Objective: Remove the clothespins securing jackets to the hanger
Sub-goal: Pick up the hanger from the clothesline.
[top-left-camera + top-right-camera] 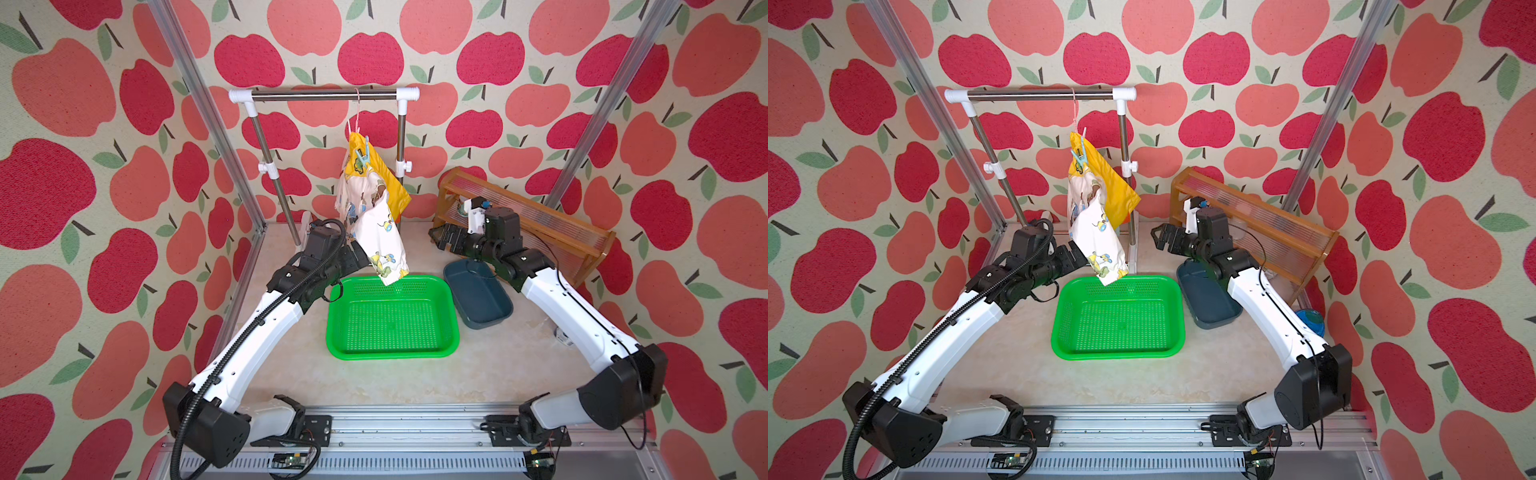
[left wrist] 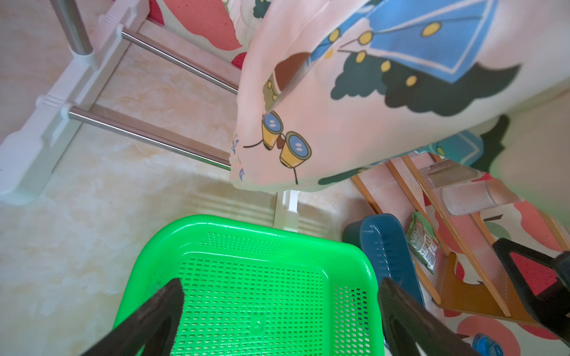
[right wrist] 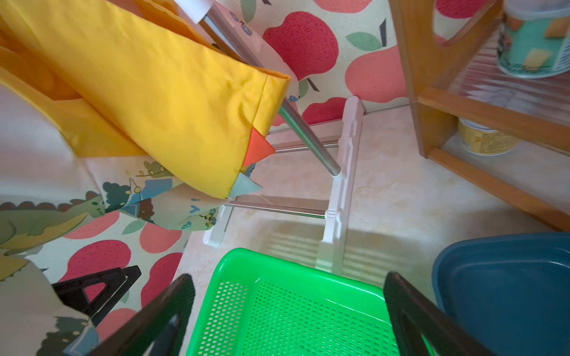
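A thin pink hanger hooks over the steel rail, with the jackets bunched below it. The yellow jacket hangs behind, the cream cartoon-print jacket in front, its sleeve reaching the basket. Pale blue-teal clothespins clip the fabric near the hanger's top; they also show in a top view. My left gripper is open beside the cream sleeve, low on its left, holding nothing. My right gripper is open to the right of the jackets, apart from them, holding nothing.
A green perforated basket lies under the jackets. A dark blue tub stands to its right, under my right arm. A wooden rack with small items stands at the back right. The steel clothes rail has white plastic joints and feet.
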Robot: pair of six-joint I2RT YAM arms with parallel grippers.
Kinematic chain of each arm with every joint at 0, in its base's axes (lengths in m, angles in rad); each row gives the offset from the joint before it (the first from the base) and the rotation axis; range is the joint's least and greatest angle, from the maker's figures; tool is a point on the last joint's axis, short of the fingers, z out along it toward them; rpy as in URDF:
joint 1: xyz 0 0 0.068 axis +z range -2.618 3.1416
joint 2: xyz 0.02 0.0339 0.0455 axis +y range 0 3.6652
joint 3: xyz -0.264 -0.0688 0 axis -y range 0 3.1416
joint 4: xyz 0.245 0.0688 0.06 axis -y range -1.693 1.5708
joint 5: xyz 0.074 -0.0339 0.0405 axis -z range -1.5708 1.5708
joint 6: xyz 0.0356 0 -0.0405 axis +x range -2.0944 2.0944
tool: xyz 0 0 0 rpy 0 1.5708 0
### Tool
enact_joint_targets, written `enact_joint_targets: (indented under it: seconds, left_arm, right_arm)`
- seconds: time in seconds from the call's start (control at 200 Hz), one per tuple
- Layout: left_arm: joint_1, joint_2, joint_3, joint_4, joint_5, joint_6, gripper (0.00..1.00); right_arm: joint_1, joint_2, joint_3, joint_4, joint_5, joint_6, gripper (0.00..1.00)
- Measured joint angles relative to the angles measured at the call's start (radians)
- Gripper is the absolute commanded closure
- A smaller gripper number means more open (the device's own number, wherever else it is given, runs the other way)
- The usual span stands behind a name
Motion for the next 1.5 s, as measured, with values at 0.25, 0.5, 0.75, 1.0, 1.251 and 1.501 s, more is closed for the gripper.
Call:
enact_joint_targets:
  seconds: [0.25,0.5,0.75,1.0,1.251,1.501]
  left_arm:
    - [-0.008,-0.072,0.014,-0.112,-0.095,-0.104,0.00]
    - [0.079,-0.151,0.000,-0.032,-0.126,0.097,0.00]
    - [0.333,-0.130,0.081,0.080,-0.028,0.320,0.05]
    - [0.357,0.086,0.465,0.042,0.272,0.479,0.14]
    - [0.396,0.217,0.722,-0.032,0.522,0.567,0.25]
    - [0.420,0.436,0.844,-0.102,0.637,0.616,0.34]
  right_arm:
    - [0.054,0.036,0.005,0.057,-0.011,0.005,0.01]
    - [0.051,0.129,0.145,0.017,0.016,-0.058,0.19]
    - [0.106,0.307,0.666,-0.140,0.106,-0.259,0.21]
    - [0.160,0.336,0.661,-0.144,0.230,-0.311,0.20]
    - [0.153,0.373,0.623,-0.148,0.348,-0.339,0.18]
    - [0.125,0.372,0.606,-0.147,0.384,-0.362,0.17]
